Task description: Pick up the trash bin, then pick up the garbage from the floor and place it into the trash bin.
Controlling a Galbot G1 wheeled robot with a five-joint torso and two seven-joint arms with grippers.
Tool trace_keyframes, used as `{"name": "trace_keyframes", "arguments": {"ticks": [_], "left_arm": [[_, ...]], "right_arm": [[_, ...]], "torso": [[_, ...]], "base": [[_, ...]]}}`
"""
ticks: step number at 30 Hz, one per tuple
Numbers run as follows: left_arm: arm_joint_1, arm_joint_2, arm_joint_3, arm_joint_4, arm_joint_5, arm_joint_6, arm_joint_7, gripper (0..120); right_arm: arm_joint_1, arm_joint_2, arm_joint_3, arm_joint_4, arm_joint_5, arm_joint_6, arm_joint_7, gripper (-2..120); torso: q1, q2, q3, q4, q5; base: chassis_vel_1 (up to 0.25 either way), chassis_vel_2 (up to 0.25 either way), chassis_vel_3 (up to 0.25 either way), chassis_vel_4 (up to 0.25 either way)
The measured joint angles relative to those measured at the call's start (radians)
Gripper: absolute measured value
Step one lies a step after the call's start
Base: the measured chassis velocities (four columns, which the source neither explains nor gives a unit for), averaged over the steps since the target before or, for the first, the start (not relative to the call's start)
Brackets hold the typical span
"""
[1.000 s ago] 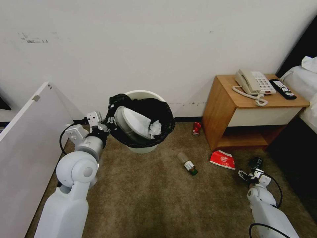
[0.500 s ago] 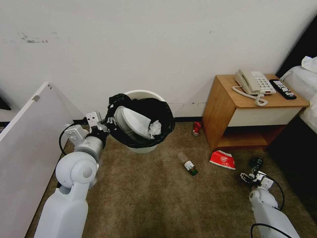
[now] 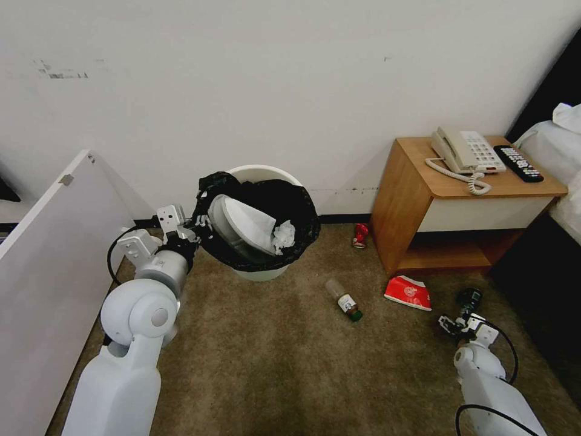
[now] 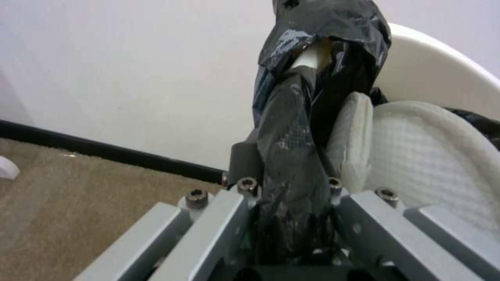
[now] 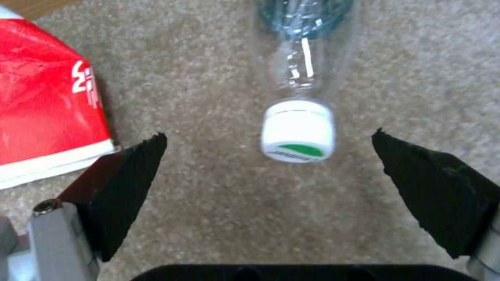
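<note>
The bin [image 3: 261, 224], a round white bucket lined with a crinkled black bag [image 3: 296, 209] folded over its rim, sits left of centre in the head view, tilted toward the camera. Inside lie a white slipper [image 3: 248, 224] and a tissue [image 3: 283, 236]. The left gripper [image 3: 192, 229] is clamped on the bagged rim at the bin's left edge. On the brown carpet [image 3: 272, 363], lower right of centre, lie a red packet [image 3: 408, 292], a small brown bottle [image 3: 344, 299] and, nearer the wall, a red can [image 3: 361, 235]. At the lower right, the right gripper [image 5: 268, 175] hangs with fingers [image 5: 127, 183] spread apart, low over a clear white-capped bottle [image 5: 299, 128].
</note>
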Motion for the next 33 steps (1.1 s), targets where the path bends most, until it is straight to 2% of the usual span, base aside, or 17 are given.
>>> {"name": "trace_keyframes", "arguments": {"ticks": [17, 33], "left_arm": [[0.000, -0.005, 0.003, 0.005, 0.001, -0.001, 0.001, 4], [-0.001, -0.005, 0.006, 0.007, 0.002, -0.001, 0.002, 4]], "right_arm": [[0.050, 0.008, 0.005, -0.079, -0.002, 0.025, -0.012, 100], [0.058, -0.003, 0.016, -0.092, -0.001, 0.038, -0.021, 100]], "torso": [[0.000, 0.000, 0.000, 0.0000, 0.0000], [0.000, 0.000, 0.000, 0.0000, 0.0000]], "base": [[0.000, 0.000, 0.000, 0.000], [0.000, 0.000, 0.000, 0.000]]}}
